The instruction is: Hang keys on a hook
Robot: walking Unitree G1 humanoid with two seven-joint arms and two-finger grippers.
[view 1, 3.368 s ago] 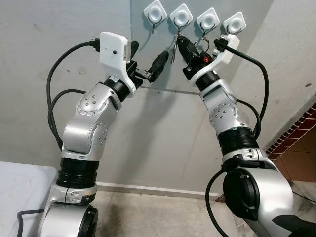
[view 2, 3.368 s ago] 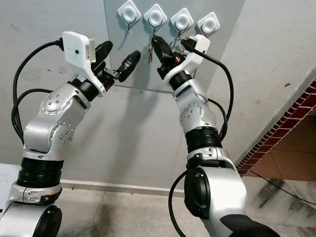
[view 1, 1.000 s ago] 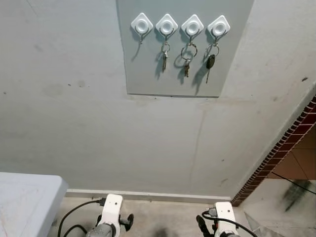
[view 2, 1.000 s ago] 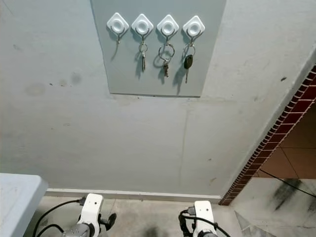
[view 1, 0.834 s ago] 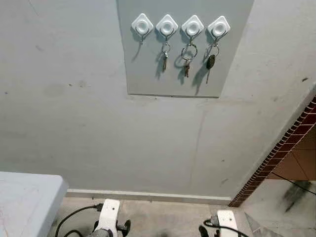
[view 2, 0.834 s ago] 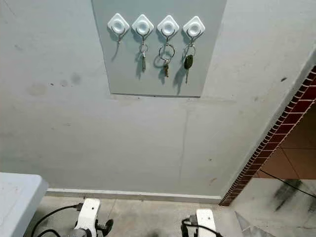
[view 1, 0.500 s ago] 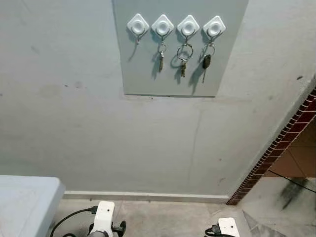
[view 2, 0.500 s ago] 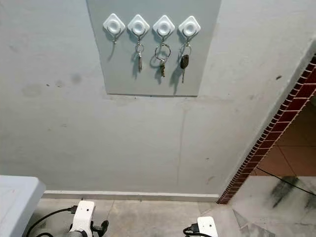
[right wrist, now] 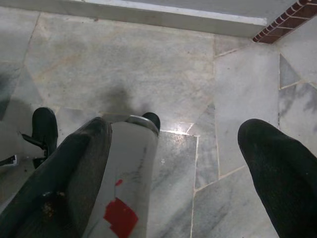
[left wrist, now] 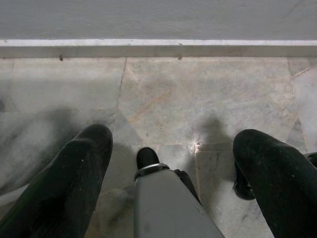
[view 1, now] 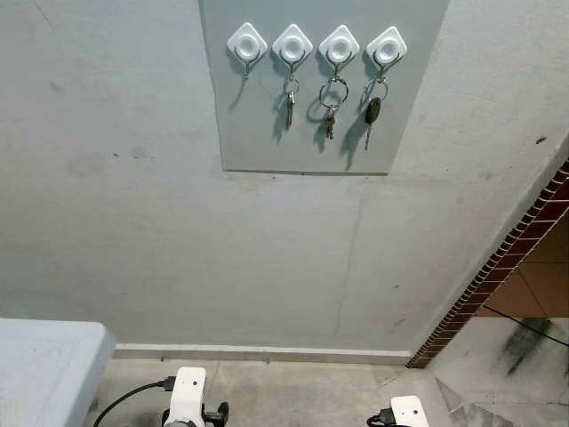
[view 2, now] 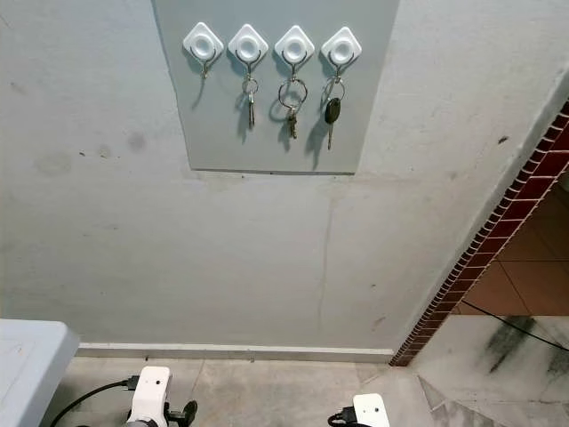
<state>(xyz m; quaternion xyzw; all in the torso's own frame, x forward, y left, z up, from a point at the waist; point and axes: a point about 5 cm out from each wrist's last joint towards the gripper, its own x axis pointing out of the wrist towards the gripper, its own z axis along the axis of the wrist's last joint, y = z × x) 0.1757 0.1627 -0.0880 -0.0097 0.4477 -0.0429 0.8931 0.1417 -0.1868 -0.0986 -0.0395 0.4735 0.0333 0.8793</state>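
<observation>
Both arms have dropped from the hooks to hang low: left gripper [left wrist: 171,163] and right gripper [right wrist: 173,163], jaws wide and empty, point at bare tiled floor [left wrist: 198,94]. High above them keys hang on the second, third and fourth hooks (task apparently done).

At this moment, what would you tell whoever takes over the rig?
Left gripper: open, holds nothing, hanging over the floor.
Right gripper: open, holds nothing, hanging over the floor.
Four hooks on the grey board. Keys hang on the second, third and fourth hooks; the first hook is bare.
Done: keys are hung. Left: nothing evident.
</observation>
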